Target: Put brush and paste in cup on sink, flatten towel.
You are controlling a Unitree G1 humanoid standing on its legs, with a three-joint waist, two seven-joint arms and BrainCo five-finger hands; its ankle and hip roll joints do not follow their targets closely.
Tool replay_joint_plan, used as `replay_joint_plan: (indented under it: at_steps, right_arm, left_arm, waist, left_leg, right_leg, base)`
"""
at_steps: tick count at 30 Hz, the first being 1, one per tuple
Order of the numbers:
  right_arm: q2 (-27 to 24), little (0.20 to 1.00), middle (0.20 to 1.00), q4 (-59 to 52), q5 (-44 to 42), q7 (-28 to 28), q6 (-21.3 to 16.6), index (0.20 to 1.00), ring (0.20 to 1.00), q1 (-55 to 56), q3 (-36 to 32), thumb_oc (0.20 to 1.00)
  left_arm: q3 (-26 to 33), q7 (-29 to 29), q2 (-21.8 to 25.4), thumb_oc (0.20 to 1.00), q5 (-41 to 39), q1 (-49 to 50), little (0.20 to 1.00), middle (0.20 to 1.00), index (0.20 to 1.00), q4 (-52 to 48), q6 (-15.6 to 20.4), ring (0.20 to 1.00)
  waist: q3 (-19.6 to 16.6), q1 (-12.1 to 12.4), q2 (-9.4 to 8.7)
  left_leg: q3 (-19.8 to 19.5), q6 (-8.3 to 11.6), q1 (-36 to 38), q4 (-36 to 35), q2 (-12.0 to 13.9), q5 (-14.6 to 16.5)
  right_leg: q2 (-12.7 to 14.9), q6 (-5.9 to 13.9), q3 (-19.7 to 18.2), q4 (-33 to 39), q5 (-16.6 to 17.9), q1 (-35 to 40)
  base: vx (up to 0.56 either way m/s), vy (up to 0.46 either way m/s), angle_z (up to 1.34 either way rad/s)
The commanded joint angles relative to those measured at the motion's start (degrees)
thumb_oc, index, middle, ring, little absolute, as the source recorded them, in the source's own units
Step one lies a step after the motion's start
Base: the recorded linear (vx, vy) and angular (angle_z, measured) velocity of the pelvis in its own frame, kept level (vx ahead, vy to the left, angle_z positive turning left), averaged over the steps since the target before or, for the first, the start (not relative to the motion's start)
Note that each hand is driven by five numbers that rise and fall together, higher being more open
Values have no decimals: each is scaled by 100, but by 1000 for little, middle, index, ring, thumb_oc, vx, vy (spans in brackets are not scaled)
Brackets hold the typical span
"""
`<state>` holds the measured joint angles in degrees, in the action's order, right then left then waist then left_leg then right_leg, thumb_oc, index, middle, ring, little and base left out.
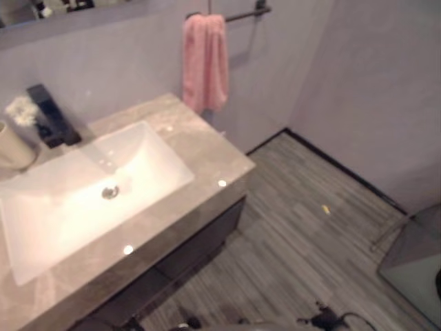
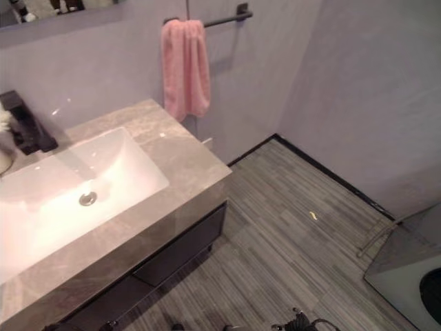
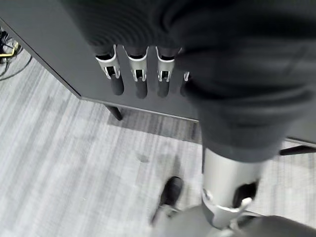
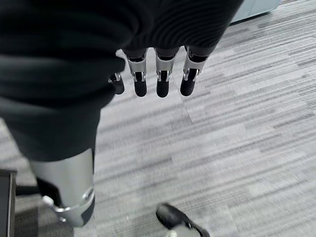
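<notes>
My left hand (image 3: pixel 138 74) hung low beside the dark cabinet (image 3: pixel 49 44) under the counter, fingers straight and relaxed, holding nothing; my right hand (image 4: pixel 158 74) hung over the grey plank floor (image 4: pixel 237 128), fingers likewise loose and empty. Ahead of me the marble counter (image 1: pixel 207 152) carried the white sink (image 1: pixel 89 193), its drain (image 1: pixel 110 192) near the middle; a black faucet (image 1: pixel 52 117) stood at the far left edge; a pale cup (image 1: pixel 14 146) sat just left of it, with something white and fluffy (image 1: pixel 22 110) showing behind it; I could not make out the brush or the paste. The pink towel (image 1: pixel 204 63) hung bunched and narrow from the dark rail (image 1: pixel 244 14) on the far wall, beyond the counter's far right corner; it was not spread flat.
</notes>
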<state>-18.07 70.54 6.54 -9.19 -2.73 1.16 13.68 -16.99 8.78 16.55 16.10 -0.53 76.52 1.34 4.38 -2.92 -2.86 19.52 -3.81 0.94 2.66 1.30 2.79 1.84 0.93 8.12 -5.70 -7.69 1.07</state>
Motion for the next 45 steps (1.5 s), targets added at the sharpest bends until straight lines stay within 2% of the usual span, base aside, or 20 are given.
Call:
replay_joint_plan:
  at_steps: [1,2,3,5,9,11,17,18,19,21,22,23,24,25,26,27,29,33,38,45]
  right_arm:
    - [-245,1000,1000,54,-212,-115,-50,1000,1000,-96,68,1000]
    - [-298,1000,1000,164,-493,-126,-111,1000,1000,-231,-7,1000]
    - [-299,1000,1000,164,-493,-126,-111,1000,1000,-228,-6,1000]
    - [-268,1000,1000,243,-1038,-51,-179,1000,1000,-280,-243,1000]
    - [-262,1000,1000,213,-1001,-67,-180,1000,1000,-113,-289,1000]
    - [-277,1000,1000,-13,-932,-108,-189,1000,1000,-172,-247,1000]
    - [-325,1000,1000,-113,-803,-132,-170,1000,1000,-255,-200,1000]
    - [-308,1000,1000,-167,-837,-136,-179,1000,1000,-267,-245,1000]
    - [-287,1000,1000,-184,-786,-142,-167,1000,1000,-314,-221,1000]
    - [-260,1000,1000,-180,-630,-146,-144,1000,1000,-382,-136,1000]
    - [-260,1000,1000,-181,-630,-145,-144,1000,1000,-383,-136,1000]
    - [-248,1000,1000,-133,-466,-120,-121,1000,1000,-389,-49,1000]
    - [-246,1000,1000,-133,-466,-120,-121,1000,1000,-391,-48,1000]
    - [-210,1000,1000,-65,-371,-61,-114,1000,1000,-363,0,1000]
    - [-209,1000,1000,-65,-371,-61,-114,1000,1000,-364,2,1000]
    - [-184,1000,1000,-18,-289,-16,-121,1000,1000,-325,51,1000]
    - [-175,1000,1000,-48,-213,6,-120,1000,1000,-281,134,1000]
    - [-175,1000,1000,-52,-249,29,-128,1000,1000,-120,131,1000]
    - [-191,1000,1000,30,-377,2,-138,1000,1000,-24,41,1000]
    - [-272,1000,1000,-6,-498,-13,-143,1000,1000,61,-97,1000]
  left_arm:
    - [81,106,-72,1000,-94,-282,1000,1000,1000,10,68,1000]
    - [-28,124,-129,1000,-242,-346,1000,1000,1000,-10,142,1000]
    - [-29,124,-130,1000,-242,-343,1000,1000,1000,-9,142,1000]
    - [-70,140,-160,1000,-298,-359,1000,1000,1000,-43,152,1000]
    - [-462,85,-162,1000,1,-428,1000,1000,1000,-201,173,1000]
    - [-649,86,-185,1000,95,-545,1000,1000,1000,-340,228,1000]
    - [-887,132,-226,1000,262,-692,1000,1000,1000,-577,294,1000]
    - [-869,161,-212,1000,248,-766,1000,1000,1000,-634,309,1000]
    - [-847,173,-181,1000,248,-780,1000,1000,1000,-643,308,1000]
    - [-792,152,-176,1000,347,-745,1000,1000,1000,-564,257,1000]
    - [-791,152,-175,1000,347,-746,1000,1000,1000,-564,257,1000]
    - [-710,127,-142,1000,413,-680,1000,1000,1000,-497,214,1000]
    - [-709,127,-141,1000,414,-681,1000,1000,1000,-498,214,1000]
    - [-611,104,-104,1000,389,-611,1000,1000,1000,-445,180,1000]
    - [-608,104,-103,1000,389,-611,1000,1000,1000,-447,179,1000]
    - [-541,55,-95,1000,378,-576,1000,1000,1000,-411,165,1000]
    - [-559,42,-98,1000,384,-615,1000,1000,1000,-369,175,1000]
    - [-456,68,-177,1000,311,-649,1000,1000,1000,-288,148,1000]
    - [-483,100,-185,1000,228,-746,1000,1000,1000,-347,181,1000]
    - [-461,97,-160,1000,217,-774,1000,1000,1000,-269,143,1000]
  waist:
    - [183,30,26]
    - [275,229,-17]
    - [282,229,-12]
    - [240,276,12]
    - [163,102,149]
    - [260,-97,319]
    - [408,-200,543]
    - [482,-251,606]
    - [524,-212,604]
    - [568,-30,614]
    - [563,-30,613]
    - [584,-47,575]
    - [580,-40,569]
    - [551,-28,542]
    - [556,-27,534]
    - [464,18,471]
    - [394,63,360]
    - [330,88,297]
    - [323,77,193]
    - [287,52,115]
  left_leg:
    - [-818,100,-461,110,-171,247]
    - [-2276,179,-671,537,-624,416]
    - [-2278,179,-650,536,-621,432]
    - [-2763,157,-683,762,-813,530]
    - [-2547,94,-502,326,-743,390]
    - [-2260,-5,-513,239,-793,425]
    - [-1538,-138,-468,57,-800,448]
    - [-1289,-184,-483,6,-799,448]
    - [-1117,-187,-517,39,-752,462]
    - [-561,-144,-466,77,-557,539]
    - [-560,-144,-478,85,-557,540]
    - [-349,-154,-368,26,-497,532]
    - [-340,-155,-376,29,-499,531]
    - [-334,-172,-262,31,-504,608]
    - [-325,-175,-265,39,-506,609]
    - [-294,-169,-293,117,-531,654]
    - [-244,-105,-370,187,-530,627]
    - [-256,-20,-357,208,-457,585]
    - [-397,70,-379,197,-397,436]
    - [-579,176,-363,89,-344,297]
  right_leg:
    - [-274,89,-315,-65,95,-375]
    - [-438,75,-743,156,284,-400]
    - [-441,76,-742,156,273,-381]
    - [-559,114,-1149,150,350,-441]
    - [-549,100,-1140,70,280,-504]
    - [-500,264,-1413,-43,391,-752]
    - [-463,578,-2052,-50,720,-1083]
    - [-370,748,-2137,108,972,-1210]
    - [-306,752,-1950,140,981,-1291]
    - [80,609,-527,141,715,-1332]
    - [80,608,-528,137,716,-1342]
    - [182,532,30,-371,452,-1279]
    - [184,531,21,-387,447,-1297]
    - [162,533,160,-973,162,-1112]
    - [168,528,157,-994,153,-1122]
    - [91,515,235,-1128,-99,-825]
    - [-53,454,58,-751,-94,-641]
    - [-233,349,-164,-281,-39,-442]
    - [-348,184,-149,90,94,-285]
    - [-402,92,-74,223,112,-189]
  base:
    - [-143,-302,-61]
    - [-54,-128,-71]
    - [-54,-129,-88]
    - [32,30,-89]
    - [-3,104,-91]
    - [-120,259,24]
    - [-105,280,-109]
    - [-164,304,-107]
    - [-158,298,-91]
    - [-92,124,-107]
    - [-84,69,-226]
    - [-41,29,-202]
    - [1,18,-184]
    - [33,-14,-70]
    - [59,-87,-61]
    - [19,-76,-36]
    - [-28,-178,-35]
    - [-26,-188,-17]
    - [-35,-222,4]
    - [7,-167,10]
